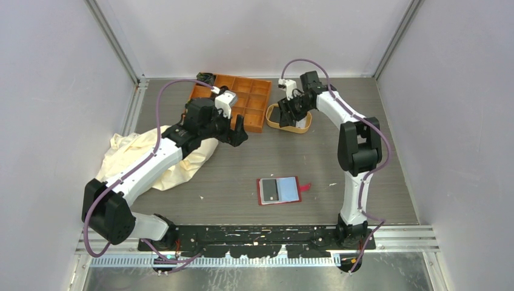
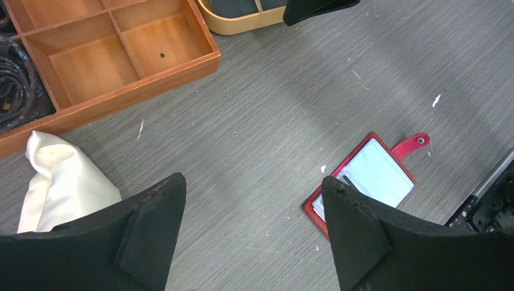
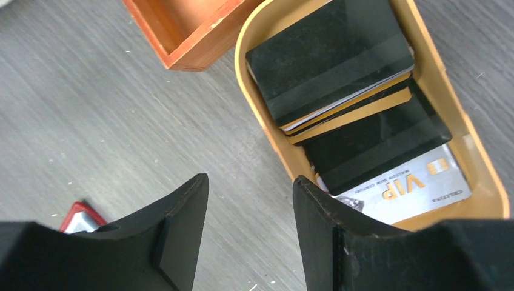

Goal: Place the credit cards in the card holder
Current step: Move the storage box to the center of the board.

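Note:
The remaining credit cards lie stacked in a tan oval tray (image 3: 479, 163): several black ones (image 3: 330, 57) and a white VIP card (image 3: 412, 185). The card holder (image 1: 279, 190) is a red wallet lying open on the table, with a dark card in its left pocket, a light-blue right pocket and its snap tab to the right. It also shows in the left wrist view (image 2: 376, 173). My right gripper (image 3: 250, 180) is open and empty, just over the tray's edge (image 1: 285, 115). My left gripper (image 2: 253, 182) is open and empty above the table beside the orange box (image 1: 237, 130).
An orange compartment box (image 1: 242, 100) stands at the back next to the tray (image 1: 297, 130), with a dark coiled strap (image 2: 15, 79) in one cell. A cream cloth (image 1: 130, 157) lies under the left arm. Grey walls enclose the table.

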